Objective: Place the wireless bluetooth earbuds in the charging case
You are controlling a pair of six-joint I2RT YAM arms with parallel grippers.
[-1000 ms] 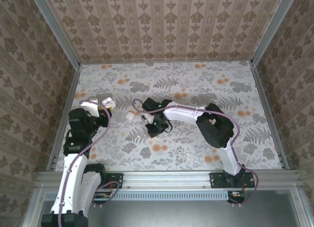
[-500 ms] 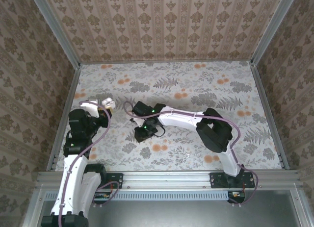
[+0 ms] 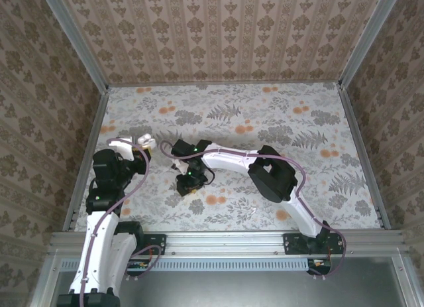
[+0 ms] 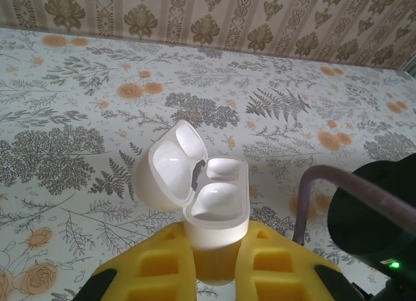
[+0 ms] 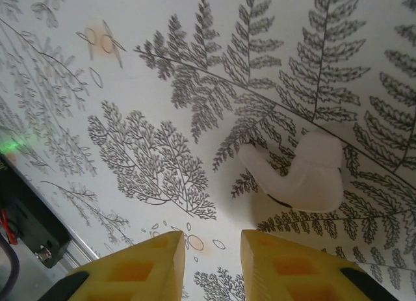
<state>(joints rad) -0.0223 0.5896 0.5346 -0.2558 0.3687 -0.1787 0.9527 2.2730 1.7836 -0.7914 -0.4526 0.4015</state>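
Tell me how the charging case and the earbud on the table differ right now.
The charging case is clamped in the left gripper; the earbud lies loose on the table, just ahead of the open right gripper. The charging case is hinged open and hollow inside; the earbud is a solid lump with a short stem. Both are white plastic.
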